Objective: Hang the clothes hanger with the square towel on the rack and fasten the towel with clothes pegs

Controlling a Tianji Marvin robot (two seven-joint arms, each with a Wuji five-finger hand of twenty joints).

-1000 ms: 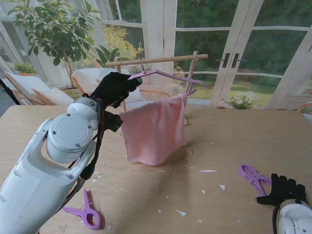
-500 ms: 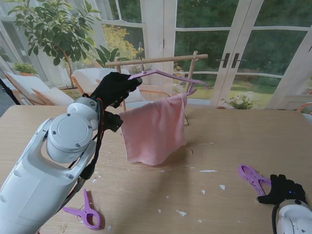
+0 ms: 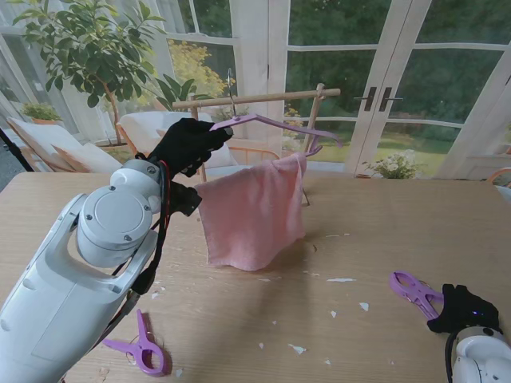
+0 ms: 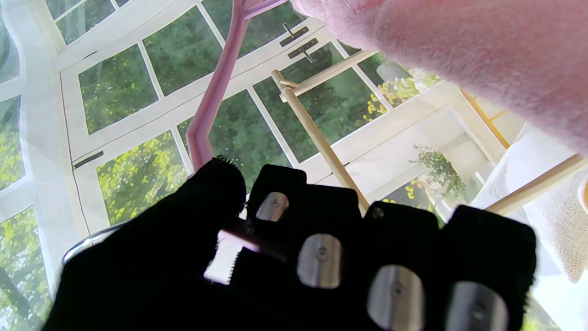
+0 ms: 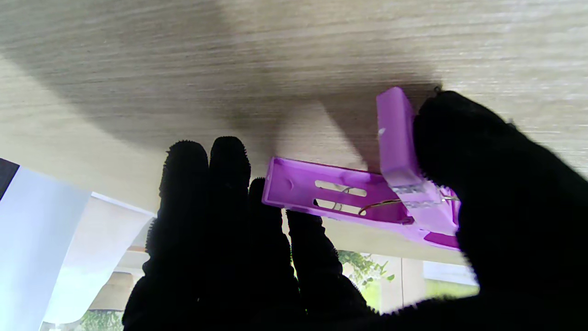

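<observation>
The pink hanger [image 3: 279, 124] carries a pink square towel [image 3: 251, 211] that droops toward the table. My left hand [image 3: 188, 144] is shut on the hanger near its metal hook, right at the wooden rack's bar [image 3: 263, 97]. Whether the hook rests on the bar I cannot tell. In the left wrist view my left hand [image 4: 298, 257] wraps the hanger [image 4: 216, 92], with the towel [image 4: 482, 59] and the rack bar [image 4: 321, 142] close by. At the near right, my right hand [image 3: 463, 311] closes on a purple peg [image 3: 413, 289] lying on the table. The right wrist view shows the thumb [image 5: 496, 207] pressed on one handle of this peg [image 5: 340, 197].
A second purple peg [image 3: 142, 345] lies near me on the left, beside my left arm. Small white scraps dot the wooden table [image 3: 359, 239]. Behind the rack stand glass doors, a chair and a potted plant.
The fingers of my right hand have curled in around the purple peg, which shifted slightly. The left hand, hanger and towel have not moved.
</observation>
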